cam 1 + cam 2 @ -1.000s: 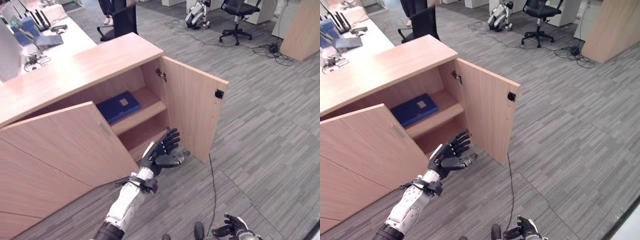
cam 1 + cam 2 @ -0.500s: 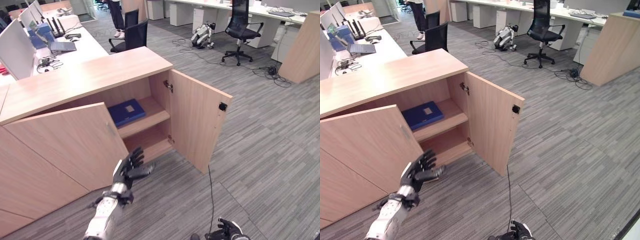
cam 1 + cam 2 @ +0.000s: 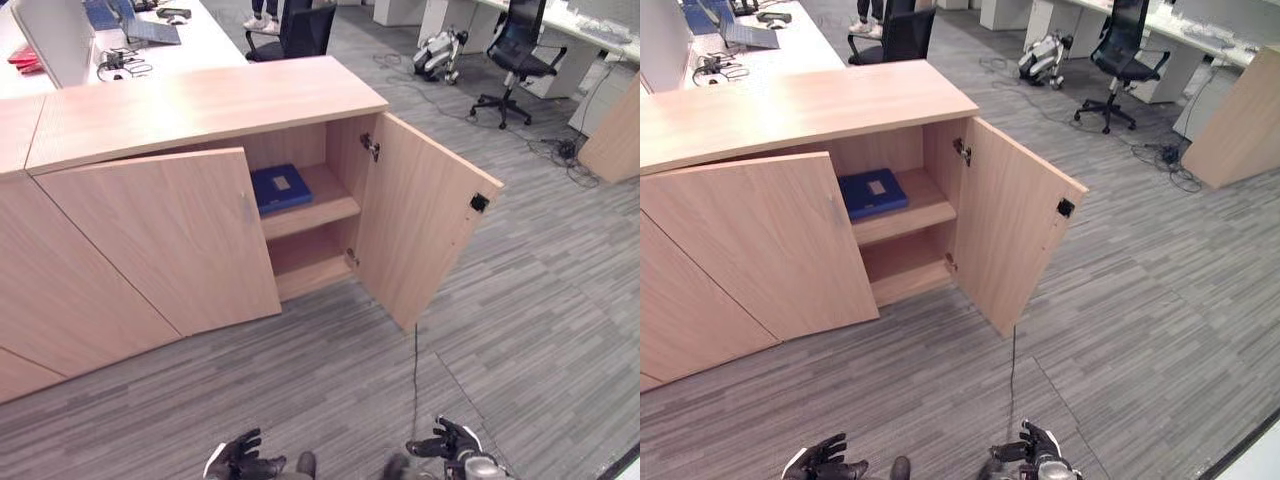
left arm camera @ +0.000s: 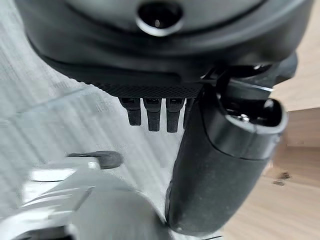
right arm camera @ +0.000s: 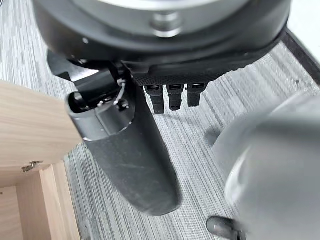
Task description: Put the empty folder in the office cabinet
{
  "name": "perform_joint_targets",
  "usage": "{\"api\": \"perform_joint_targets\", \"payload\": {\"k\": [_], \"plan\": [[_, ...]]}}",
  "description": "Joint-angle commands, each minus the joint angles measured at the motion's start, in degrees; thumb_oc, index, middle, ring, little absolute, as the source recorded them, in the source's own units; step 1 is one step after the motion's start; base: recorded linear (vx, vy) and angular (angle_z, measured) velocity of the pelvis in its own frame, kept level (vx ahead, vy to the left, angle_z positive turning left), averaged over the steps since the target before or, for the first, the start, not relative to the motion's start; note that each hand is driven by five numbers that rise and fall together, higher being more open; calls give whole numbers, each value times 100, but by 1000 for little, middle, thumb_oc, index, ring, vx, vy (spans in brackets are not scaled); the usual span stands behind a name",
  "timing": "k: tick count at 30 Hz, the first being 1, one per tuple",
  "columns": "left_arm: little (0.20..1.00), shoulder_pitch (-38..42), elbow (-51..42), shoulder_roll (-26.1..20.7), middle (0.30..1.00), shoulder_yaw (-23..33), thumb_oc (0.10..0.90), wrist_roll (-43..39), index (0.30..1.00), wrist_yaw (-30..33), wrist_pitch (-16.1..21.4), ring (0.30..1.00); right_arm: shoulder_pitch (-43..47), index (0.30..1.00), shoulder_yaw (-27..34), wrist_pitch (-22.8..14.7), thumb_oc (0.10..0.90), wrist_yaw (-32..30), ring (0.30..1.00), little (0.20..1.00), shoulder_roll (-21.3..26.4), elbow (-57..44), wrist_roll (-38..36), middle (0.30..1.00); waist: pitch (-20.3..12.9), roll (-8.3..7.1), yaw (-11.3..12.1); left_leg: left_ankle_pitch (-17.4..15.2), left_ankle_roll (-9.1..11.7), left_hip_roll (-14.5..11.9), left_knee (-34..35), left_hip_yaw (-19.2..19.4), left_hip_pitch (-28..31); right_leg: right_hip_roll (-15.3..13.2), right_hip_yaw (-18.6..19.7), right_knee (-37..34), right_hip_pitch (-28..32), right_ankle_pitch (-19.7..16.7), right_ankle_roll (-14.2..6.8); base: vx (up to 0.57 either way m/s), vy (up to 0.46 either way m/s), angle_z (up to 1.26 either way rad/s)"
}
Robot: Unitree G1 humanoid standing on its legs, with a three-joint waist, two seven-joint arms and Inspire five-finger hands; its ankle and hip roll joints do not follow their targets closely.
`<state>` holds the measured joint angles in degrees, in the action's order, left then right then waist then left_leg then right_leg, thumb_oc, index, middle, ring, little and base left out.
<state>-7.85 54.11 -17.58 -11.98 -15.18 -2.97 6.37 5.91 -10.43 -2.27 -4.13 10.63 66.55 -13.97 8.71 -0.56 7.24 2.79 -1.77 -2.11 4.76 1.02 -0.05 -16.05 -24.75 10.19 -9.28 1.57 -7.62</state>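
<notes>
Folder point(image 3: 280, 188), blue and flat, already lies on the upper shelf point(image 3: 320, 209) of the office cabinet point(image 3: 210, 105), in the upper middle of the frame, its long axis running back into the compartment between the two open doors. Both hands hang at the bottom edge, well apart from it and holding nothing: the left hand point(image 3: 243, 461) at lower centre-left and the right hand point(image 3: 447, 446) at lower right, each with fingers point(image 4: 150, 113) loosely spread. Judging by this, placing looks done; the right door point(image 3: 425, 220) stands nearer the right hand for any closing move.

Left hand point(image 3: 243, 463), right hand point(image 3: 452, 446) low, fingers spread
</notes>
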Motion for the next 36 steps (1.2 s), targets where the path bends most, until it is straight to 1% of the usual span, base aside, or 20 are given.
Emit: {"api": "perform_joint_targets", "payload": {"k": [1,4,10,13,16,17,18,19,21,23,24,25,26,27,30,31,33,34,35,36], "plan": [[900,266,197,-33,900,-78,800,428,900,7,164,900,2,900,-181,-189,800,-81,900,900,258,82,0,900,-143,-150,-135,-754,234,90,24,-265,541,416,126,-1385,686,-743,-259,200,-164,-20],[900,359,515,16,900,13,800,461,900,86,162,900,-37,900,-272,-200,800,-87,900,900,317,106,73,900,-186,-91,-170,-751,326,-50,18,-224,575,517,27,-1482,782,-692,-184,160,-153,-18],[900,471,842,62,900,-28,800,602,900,122,137,900,82,900,-238,-240,800,-103,900,900,425,54,-55,900,-201,31,-305,-774,483,-293,-36,-161,637,722,96,-1519,826,-507,-46,153,-112,-17],[900,496,896,18,900,-8,800,606,900,135,144,900,133,900,-222,-273,800,-101,900,900,468,19,-113,900,-176,68,-333,-832,568,-412,-318,-149,572,835,133,-1519,857,-376,46,168,-116,-14],[900,540,801,-38,900,50,800,524,900,148,161,900,135,900,-161,-296,800,-103,900,900,545,59,-200,900,-101,138,-292,-627,774,-505,-1236,-205,248,1008,209,-1519,1021,-80,252,131,-102,-2],[900,542,801,-41,900,51,800,524,900,148,160,900,137,900,-160,-296,800,-103,900,900,543,60,-200,900,-122,121,-310,-607,767,-484,-1235,-222,211,987,192,-1519,994,-87,248,23,-72,4],[900,620,750,-75,900,60,800,445,900,169,165,900,154,900,-126,-302,800,-128,900,900,574,58,-254,900,4,117,-265,-215,876,-476,-1791,-365,-140,997,173,-1519,1067,-56,295,8,-60,13],[900,662,732,-79,900,75,800,385,900,168,165,900,158,900,-120,-299,800,-132,900,900,586,48,-264,900,36,99,-266,-138,872,-453,-1965,-403,-251,990,172,-1519,1094,-31,331,71,-89,20],[900,680,682,-94,900,110,800,313,900,189,191,900,201,900,-134,-309,800,-123,900,900,612,11,-287,900,138,49,-200,-131,872,-375,-2472,-566,-380,1017,243,-1519,1216,47,396,132,-47,23],[900,711,664,-77,900,96,800,285,900,228,200,900,271,900,-140,-301,800,-138,900,900,630,7,-328,900,194,-11,-178,-178,846,-281,-2527,-715,-631,939,269,-1519,1221,77,364,102,32,15],[900,700,640,-16,900,77,800,260,900,229,211,900,329,900,-157,-303,800,-142,900,900,657,-7,-321,900,197,-41,-132,-548,787,-225,-2043,-728,-715,889,293,-1519,1243,123,281,135,104,5],[900,657,626,21,900,48,800,281,900,220,204,900,341,900,-165,-307,800,-143,900,900,666,-7,-301,900,187,-14,-84,-562,762,-229,-1511,-755,-693,911,330,-1519,1274,136,234,193,208,4],[900,598,622,53,900,-44,800,333,900,186,194,900,397,900,-168,-299,800,-154,900,900,665,6,-286,900,154,22,29,-316,685,-135,-776,-932,-747,965,363,-1519,1273,129,207,144,205,4],[900,556,670,70,900,-77,800,390,900,179,195,900,463,900,-198,-299,800,-158,900,900,637,27,-266,900,146,5,93,-294,691,-79,-604,-1119,-677,1011,461,-1519,1296,152,195,79,159,10],[900,515,749,84,900,-121,800,460,900,155,189,900,498,900,-199,-320,800,-142,900,900,575,31,-296,900,84,-30,54,-281,680,-71,-571,-1199,-619,1041,504,-1519,1300,151,194,67,158,-36],[900,478,758,64,900,-117,800,475,900,134,176,900,500,900,-197,-333,800,-139,900,900,537,28,-329,900,56,-52,54,-263,697,-131,-558,-1173,-569,1064,515,-1519,1309,168,191,45,225,-59],[900,520,738,34,900,-138,800,474,900,117,144,900,589,900,-204,-321,800,-157,900,900,488,-13,-432,900,96,-148,102,123,786,-560,-242,-927,-775,1051,471,-1519,1316,210,144,44,280,-16],[900,522,739,33,900,-138,800,474,900,117,144,900,591,900,-203,-320,800,-157,900,900,487,-12,-432,900,97,-149,112,134,790,-567,-216,-917,-759,1055,481,-1519,1315,212,146,68,264,16],[900,557,818,-1,900,-127,800,479,900,165,137,900,608,900,-253,-310,800,-177,900,900,440,-12,-419,900,203,-297,270,159,815,-721,-63,-1078,-1078,1021,477,-1519,1391,255,88,100,265,25],[900,565,878,-25,900,-102,800,455,900,192,149,900,584,900,-274,-309,800,-180,900,900,403,-13,-421,900,251,-366,361,166,847,-765,-2,-1279,-1258,1032,502,-1519,1466,323,60,145,351,30]]}}
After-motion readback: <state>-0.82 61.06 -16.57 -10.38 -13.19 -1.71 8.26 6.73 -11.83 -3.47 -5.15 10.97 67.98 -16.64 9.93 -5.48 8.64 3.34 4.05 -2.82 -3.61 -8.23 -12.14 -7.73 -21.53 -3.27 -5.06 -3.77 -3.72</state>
